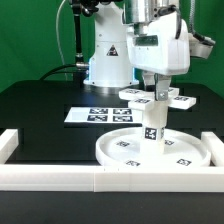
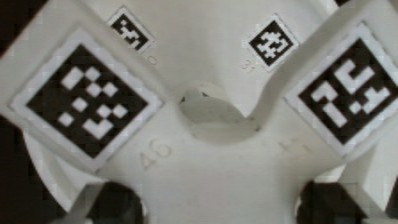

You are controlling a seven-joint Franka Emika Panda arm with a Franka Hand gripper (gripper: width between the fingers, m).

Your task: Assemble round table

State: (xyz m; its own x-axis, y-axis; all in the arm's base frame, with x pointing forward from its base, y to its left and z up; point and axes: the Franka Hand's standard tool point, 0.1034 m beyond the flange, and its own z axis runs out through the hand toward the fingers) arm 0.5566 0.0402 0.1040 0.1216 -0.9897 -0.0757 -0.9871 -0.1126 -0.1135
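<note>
The tool (image 1: pixel 158 97) grips the white plastic four-armed cross foot (image 1: pixel 157 96) atop the short white post (image 1: pixel 154 126), upright on the large rimmed round white disc (image 1: pixel 120 150).

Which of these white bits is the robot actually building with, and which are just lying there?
Part of the job: rimmed round disc; short post standing on it; cross-shaped foot; gripper above them.

Just there: marker board; white straight-walled frame; black table.
</note>
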